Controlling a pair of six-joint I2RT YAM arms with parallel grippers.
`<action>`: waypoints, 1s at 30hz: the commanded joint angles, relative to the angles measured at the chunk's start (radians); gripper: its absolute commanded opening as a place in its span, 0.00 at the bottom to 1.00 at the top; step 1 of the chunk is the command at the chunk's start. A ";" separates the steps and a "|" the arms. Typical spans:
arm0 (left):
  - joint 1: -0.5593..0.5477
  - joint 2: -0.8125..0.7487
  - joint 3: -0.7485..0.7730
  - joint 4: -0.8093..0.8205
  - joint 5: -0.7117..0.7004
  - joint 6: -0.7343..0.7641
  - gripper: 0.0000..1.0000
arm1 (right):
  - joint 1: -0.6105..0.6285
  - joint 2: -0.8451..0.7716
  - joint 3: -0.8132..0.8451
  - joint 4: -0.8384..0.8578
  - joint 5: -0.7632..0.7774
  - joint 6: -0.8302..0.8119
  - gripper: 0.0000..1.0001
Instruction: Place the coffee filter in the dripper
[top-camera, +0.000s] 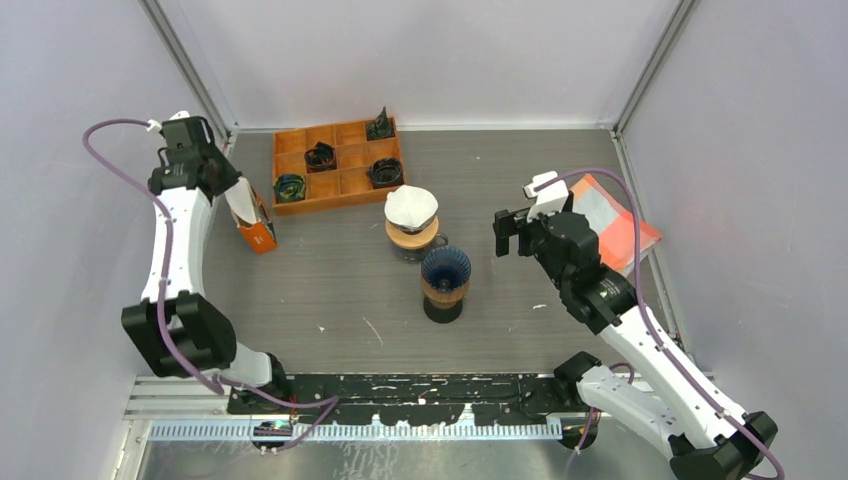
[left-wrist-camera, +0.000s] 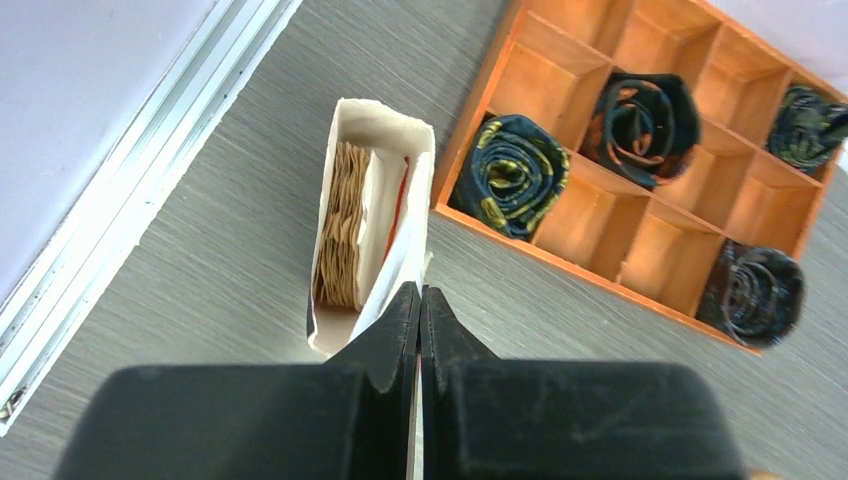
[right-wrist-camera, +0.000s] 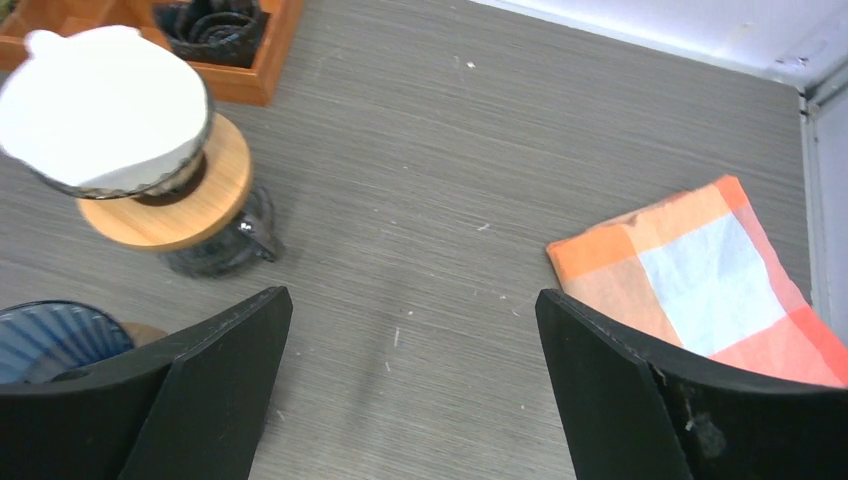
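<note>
My left gripper pinches a white filter over its box, tray alongside. My right gripper: spread between dripper and cloth.

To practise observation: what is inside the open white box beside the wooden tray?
Brown coffee filters stacked on edge, and a white sheet that the left tool seems to pinch. The near end of the box is in view beside that tool.

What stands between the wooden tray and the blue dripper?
In the top view, the glass dripper holding a white filter stands between the wooden tray and the blue dripper.
</note>
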 joint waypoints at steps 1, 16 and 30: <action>0.007 -0.135 0.004 -0.033 0.059 -0.008 0.00 | -0.002 -0.004 0.105 -0.007 -0.122 -0.034 0.99; -0.025 -0.445 -0.076 -0.070 0.323 -0.196 0.00 | 0.005 0.100 0.267 0.041 -0.417 -0.029 0.93; -0.384 -0.551 -0.260 0.184 0.196 -0.429 0.00 | 0.172 0.240 0.216 0.276 -0.393 -0.057 0.92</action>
